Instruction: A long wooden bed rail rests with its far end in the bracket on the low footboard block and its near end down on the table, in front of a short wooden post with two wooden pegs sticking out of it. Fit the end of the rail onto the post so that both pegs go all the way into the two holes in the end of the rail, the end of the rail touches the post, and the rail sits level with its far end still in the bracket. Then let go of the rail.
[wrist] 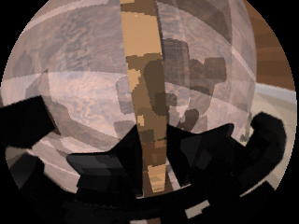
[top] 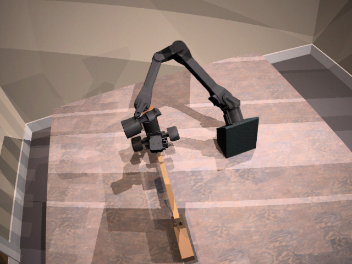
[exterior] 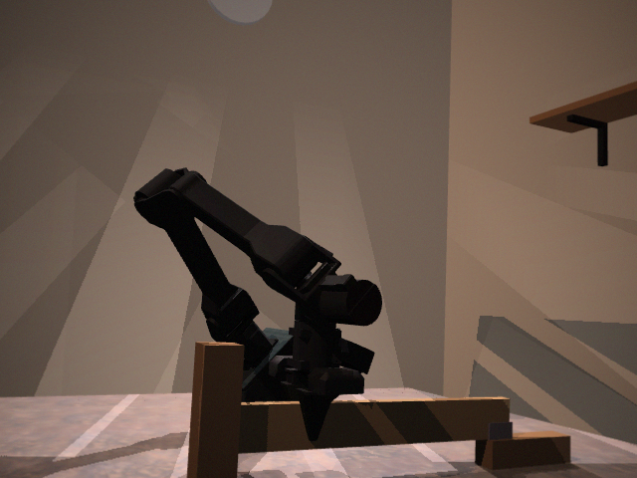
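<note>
Spanning the worktop, the rail is running from the post, towards the far edge in the top view, to the footboard block, well apart from both far corners. The claw is pinching the rail, its fingers bearing on opposite sides nearer the post than the block. The rail is lying nearly level, its underside standing off the worktop. Its far end is sitting at the bracket. In the exterior view its near end is showing no gap at the post; whether the faces are touching, I cannot tell, the pegs being hidden. The arm is reaching over from its dark base block, which is standing between the rail and the worktop's right edge in the top view.
</note>
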You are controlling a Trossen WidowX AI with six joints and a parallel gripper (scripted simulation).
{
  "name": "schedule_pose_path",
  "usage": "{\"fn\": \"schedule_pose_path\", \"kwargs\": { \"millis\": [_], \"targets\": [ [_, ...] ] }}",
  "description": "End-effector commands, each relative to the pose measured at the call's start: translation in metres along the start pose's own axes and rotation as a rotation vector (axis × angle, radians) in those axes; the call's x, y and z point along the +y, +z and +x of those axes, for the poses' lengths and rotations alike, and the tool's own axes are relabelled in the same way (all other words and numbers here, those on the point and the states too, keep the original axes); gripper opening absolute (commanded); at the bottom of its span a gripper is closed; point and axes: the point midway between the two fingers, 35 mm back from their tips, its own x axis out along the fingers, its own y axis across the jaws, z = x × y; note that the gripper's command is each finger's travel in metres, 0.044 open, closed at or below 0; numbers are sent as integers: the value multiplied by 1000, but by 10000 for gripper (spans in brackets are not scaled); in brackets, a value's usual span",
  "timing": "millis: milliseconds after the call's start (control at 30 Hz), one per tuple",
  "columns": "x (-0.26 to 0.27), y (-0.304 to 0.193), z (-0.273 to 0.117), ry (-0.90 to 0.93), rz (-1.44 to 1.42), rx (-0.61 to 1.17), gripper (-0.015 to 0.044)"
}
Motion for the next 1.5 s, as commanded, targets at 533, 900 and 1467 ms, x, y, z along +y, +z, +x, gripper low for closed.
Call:
{"fn": "schedule_pose_path", "kwargs": {
  "millis": [533, 900, 1467],
  "targets": [
    [0, -2, 0, 0, -1, 0, 262],
    [0, -2, 0, 0, -1, 0, 440],
    [1, 28, -30, -8, -1, -2, 440]
  ]
}}
